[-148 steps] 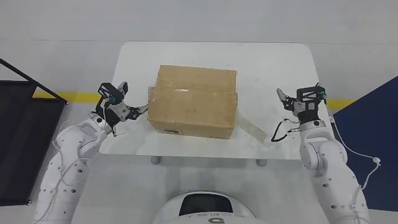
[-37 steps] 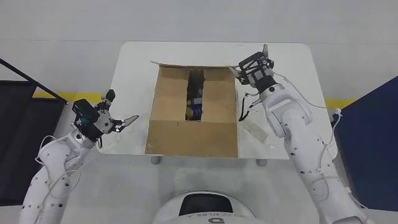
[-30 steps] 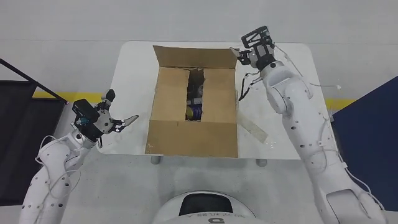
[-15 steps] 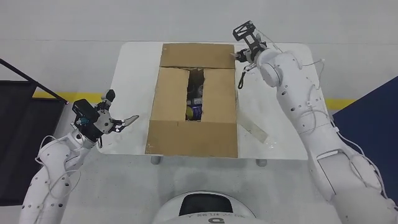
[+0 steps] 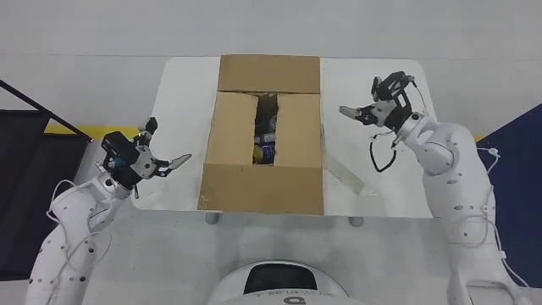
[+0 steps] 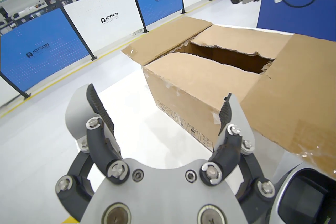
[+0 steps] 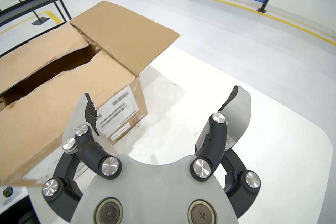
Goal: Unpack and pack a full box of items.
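Observation:
The cardboard box (image 5: 237, 131) stands in the middle of the white table (image 5: 373, 76). Its far flap (image 5: 269, 74) lies folded out flat, and its near flap (image 5: 261, 189) hangs out toward me. The two inner flaps are down, with a gap between them where several items (image 5: 265, 141) show. My left gripper (image 5: 167, 146) is open off the box's near left corner, apart from it (image 6: 160, 101). My right gripper (image 5: 354, 112) is open to the right of the box, above bare table (image 7: 162, 99), not touching the box (image 7: 65, 86).
A strip of clear tape (image 5: 345, 174) lies on the table by the box's right side. A black rack (image 5: 21, 178) stands left of the table and a blue panel (image 5: 517, 161) right of it.
My right gripper has let go of the far flap and swung back to the box's right side. The flap, raised a second ago, now lies flat outward. The left arm has barely moved.

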You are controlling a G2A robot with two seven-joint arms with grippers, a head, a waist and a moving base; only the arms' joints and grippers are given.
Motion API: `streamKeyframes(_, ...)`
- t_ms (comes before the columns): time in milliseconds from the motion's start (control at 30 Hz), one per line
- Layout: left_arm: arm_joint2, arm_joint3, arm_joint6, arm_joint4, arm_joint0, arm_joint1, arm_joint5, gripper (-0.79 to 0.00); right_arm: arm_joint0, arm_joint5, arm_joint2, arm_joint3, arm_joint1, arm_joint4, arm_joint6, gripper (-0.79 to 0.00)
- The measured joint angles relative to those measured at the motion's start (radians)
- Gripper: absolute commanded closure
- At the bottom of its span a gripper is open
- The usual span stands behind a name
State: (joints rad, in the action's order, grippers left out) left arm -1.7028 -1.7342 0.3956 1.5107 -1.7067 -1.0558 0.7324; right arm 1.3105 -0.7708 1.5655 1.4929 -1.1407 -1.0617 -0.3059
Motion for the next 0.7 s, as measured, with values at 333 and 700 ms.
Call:
streamKeyframes(333, 0.218, -0.267, -0.547, 0.100, 0.170, -0.003, 0.084, -0.785, 0.121, 0.027, -0.006, 0.038, 0.012, -0.203, 0.118, -0.785)
streamKeyframes(700, 0.624, -0.095, -0.785, 0.242, 0.437, -0.067, -0.176, -0.785, 0.196, 0.062, -0.009, 0.081, 0.018, -0.255, 0.239, -0.785)
